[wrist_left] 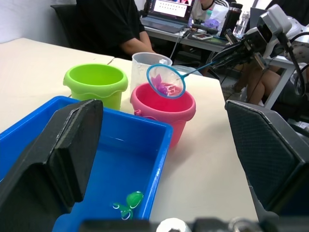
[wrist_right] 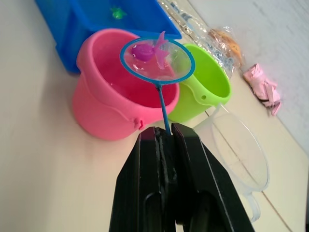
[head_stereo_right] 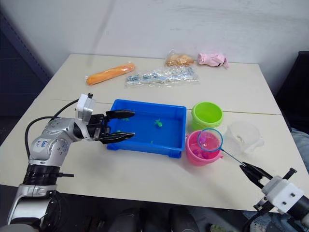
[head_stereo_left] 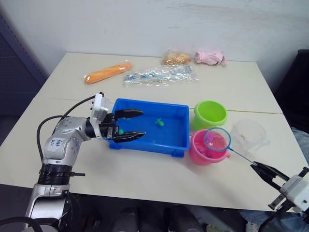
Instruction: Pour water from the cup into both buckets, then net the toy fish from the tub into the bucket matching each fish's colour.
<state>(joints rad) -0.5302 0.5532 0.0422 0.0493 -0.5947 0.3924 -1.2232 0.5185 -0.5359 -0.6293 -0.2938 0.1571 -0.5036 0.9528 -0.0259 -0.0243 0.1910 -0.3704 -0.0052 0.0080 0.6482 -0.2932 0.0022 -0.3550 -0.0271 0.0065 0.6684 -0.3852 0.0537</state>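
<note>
The blue tub (head_stereo_left: 171,130) sits mid-table with a green toy fish (head_stereo_left: 159,122) in it. My left gripper (head_stereo_left: 143,124) is open over the tub's left end, near another green fish (wrist_left: 130,200). To the right of the tub stand the lime green bucket (head_stereo_left: 210,114) and the pink bucket (head_stereo_left: 205,152), with the clear cup (head_stereo_left: 248,135) upright beside them. My right gripper (head_stereo_left: 253,166) is shut on the net's thin handle. The net (wrist_right: 157,62) hovers above the pink bucket with a pink fish (wrist_right: 150,51) in its mesh.
Along the far side of the table lie an orange packet (head_stereo_left: 108,72), a clear bag of small parts (head_stereo_left: 159,75), a bag of brownish pieces (head_stereo_left: 176,58) and a pink item (head_stereo_left: 210,57). A person (wrist_left: 111,24) sits at a desk beyond the table.
</note>
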